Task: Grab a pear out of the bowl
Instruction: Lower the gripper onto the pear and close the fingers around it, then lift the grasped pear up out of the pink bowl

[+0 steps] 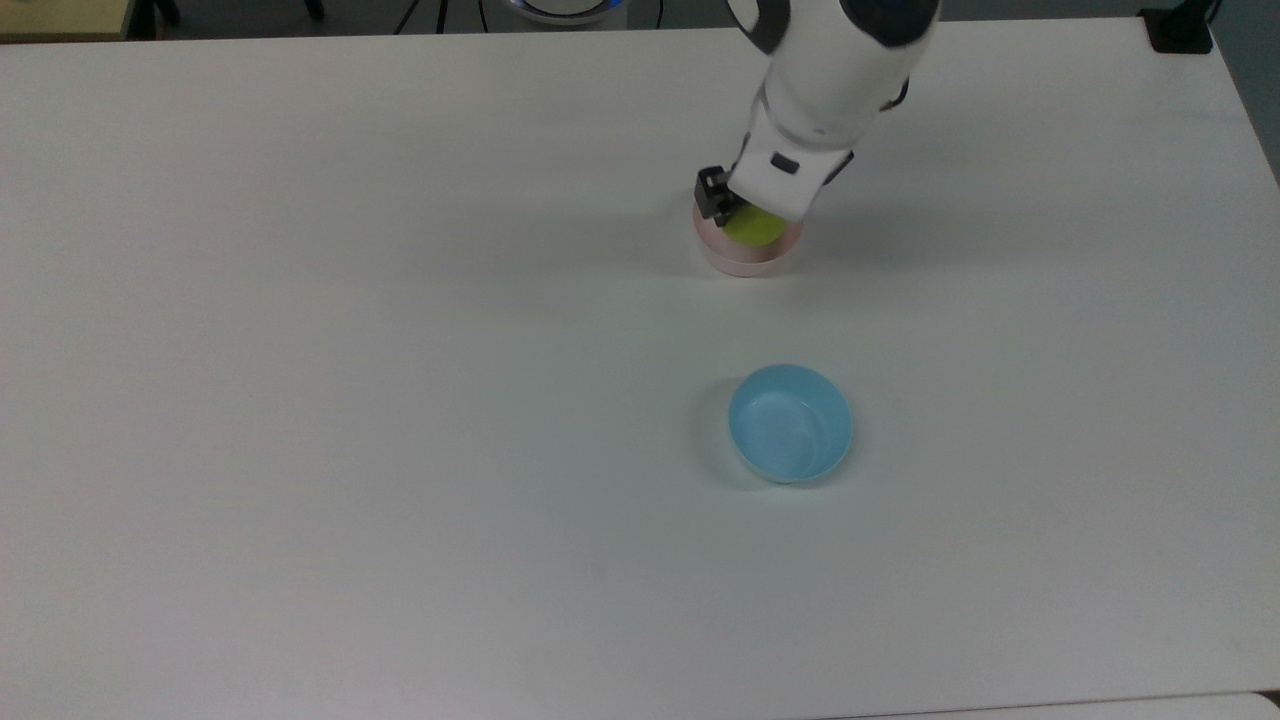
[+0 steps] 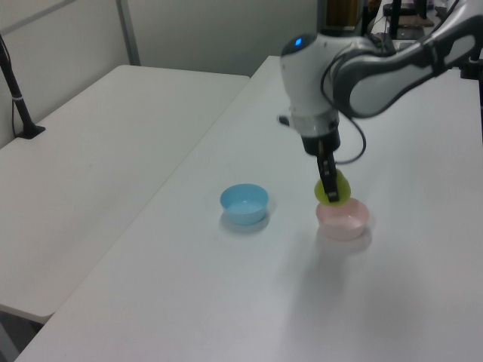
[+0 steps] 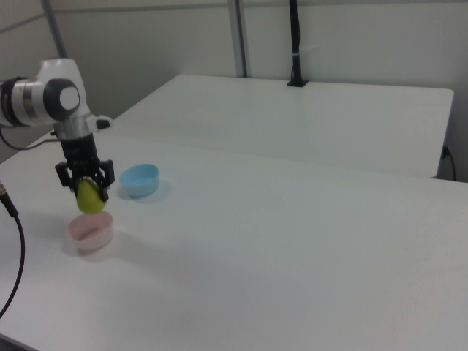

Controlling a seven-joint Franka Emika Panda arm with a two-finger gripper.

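Hanging clear of the pink bowl (image 3: 89,232), the pear (image 3: 88,197) is off the bottom and up in the air — pinched between the two dark fingers of the gripper (image 3: 85,187), one on each flank in the right view. In the left view the pear (image 2: 332,189) sits just above the bowl's (image 2: 343,219) rim, apart from it, with the gripper (image 2: 327,183) coming straight down from twelve o'clock. From the top view the yellow-green fruit (image 1: 754,226) overlaps the bowl (image 1: 745,260), so it has gone up, not sideways. My call: the pick is essentially made — what's left is a little more height and a steady hold. The light blue bowl (image 1: 791,423) waits at six o'clock of the pink one, well apart, on the white table (image 1: 350,400). No brand, label or writing can be read on anything here.
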